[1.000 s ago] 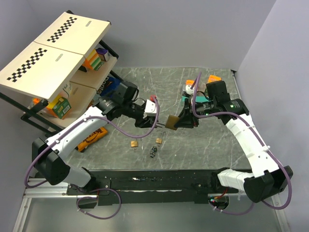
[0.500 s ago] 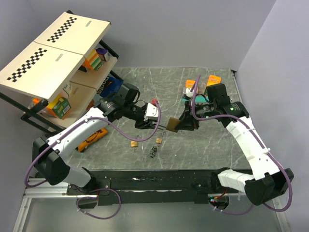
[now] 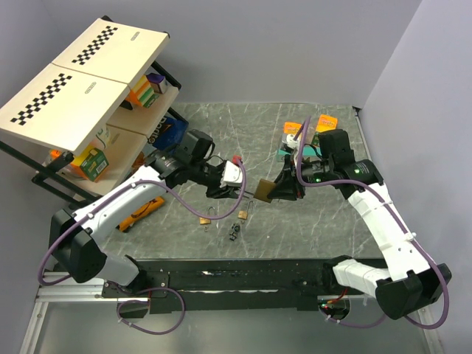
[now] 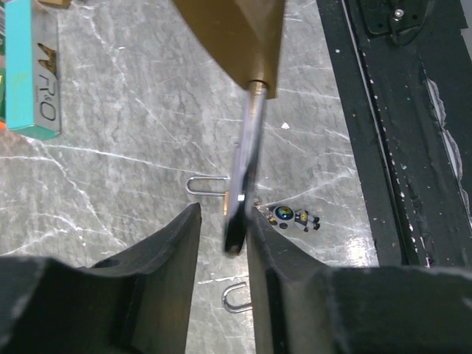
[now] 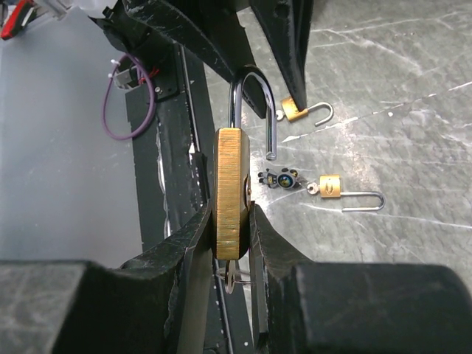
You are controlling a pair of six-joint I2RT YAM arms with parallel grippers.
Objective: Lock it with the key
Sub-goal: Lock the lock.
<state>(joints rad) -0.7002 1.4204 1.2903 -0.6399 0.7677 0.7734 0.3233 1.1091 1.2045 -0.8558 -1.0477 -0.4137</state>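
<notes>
1 padlock [image 5: 231, 184] in right claw [image 5: 231, 221], left claw [image 4: 223, 221] ajar

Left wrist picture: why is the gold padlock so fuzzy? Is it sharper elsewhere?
Left wrist view: the brass padlock sits right by the lens, likely why it blurs; the marbled table behind is sharp. Right wrist view: it looks crisp, only the right gripper's fingers nearest the camera go soft. Top external view: tiny but sharp.

My marble-look table [image 3: 324, 221]: two small brass padlocks [image 3: 204, 220] [image 3: 243, 214] lying apart. Shelf rack [image 3: 44, 173] far left, checkerboard boards [image 3: 81, 77] on top, boxes [image 3: 92, 162] inside. Orange packet [image 3: 140, 210] beside rack.
</notes>
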